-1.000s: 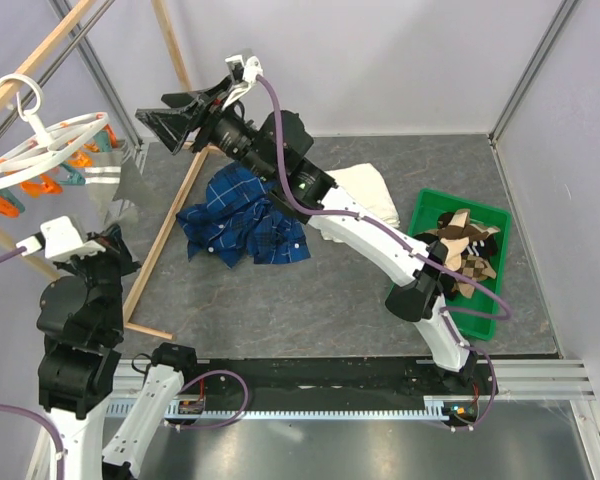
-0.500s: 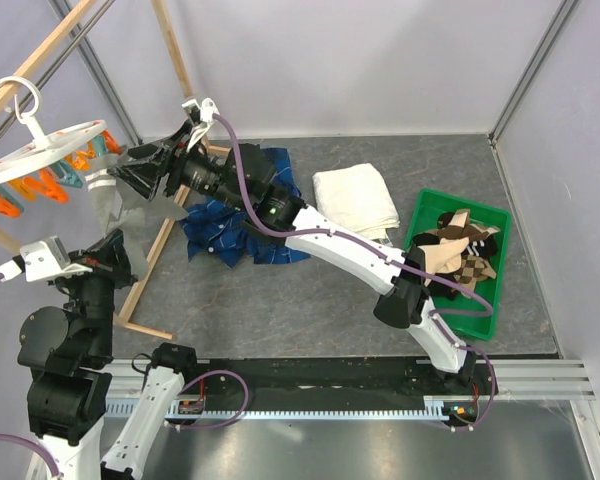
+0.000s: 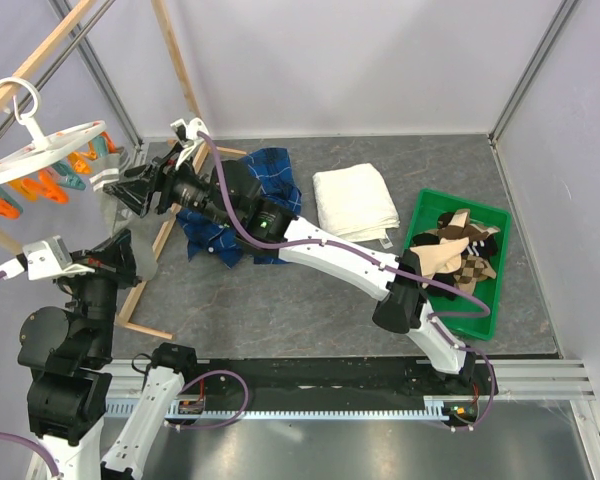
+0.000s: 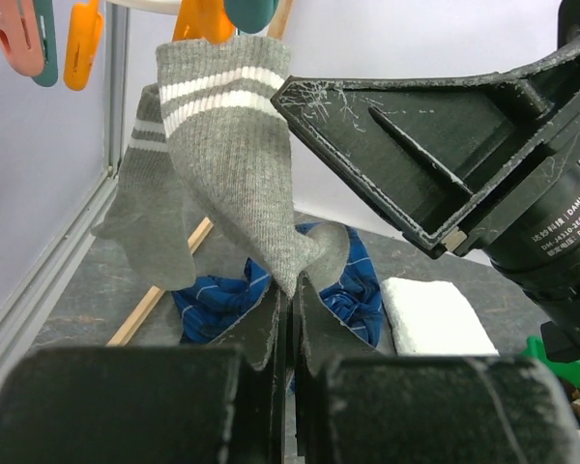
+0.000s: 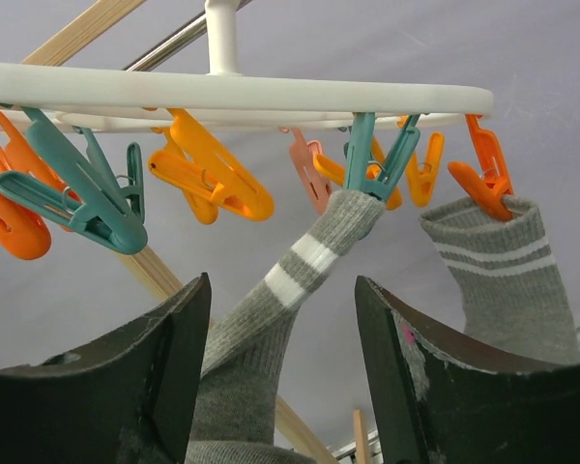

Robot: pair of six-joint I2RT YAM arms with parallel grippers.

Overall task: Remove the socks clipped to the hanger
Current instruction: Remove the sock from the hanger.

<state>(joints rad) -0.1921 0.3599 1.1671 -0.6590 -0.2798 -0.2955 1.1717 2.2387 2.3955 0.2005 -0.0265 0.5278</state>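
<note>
The white round hanger (image 5: 232, 92) hangs at the top left (image 3: 40, 150) with orange and teal pins. Two grey white-striped socks hang from it: one (image 5: 314, 251) on a teal pin, one (image 5: 503, 271) on an orange pin. My right gripper (image 5: 282, 372) is open just below the ring, the teal-pinned sock passing between its fingers; it shows in the top view (image 3: 130, 190). My left gripper (image 4: 290, 290) is shut on the toe of a grey sock (image 4: 237, 164), pulling it taut; the second sock (image 4: 145, 213) hangs behind. Several more socks (image 3: 460, 250) lie in the bin.
A green bin (image 3: 420, 205) stands at the right. A blue plaid shirt (image 3: 210, 235) and a folded white towel (image 3: 355, 200) lie on the grey floor. Wooden rack poles (image 3: 170, 60) stand at the back left, beside the hanger.
My right gripper has swung left and down from the back to just under the hanger. My left gripper has risen and stayed shut on the toe of a grey sock.
</note>
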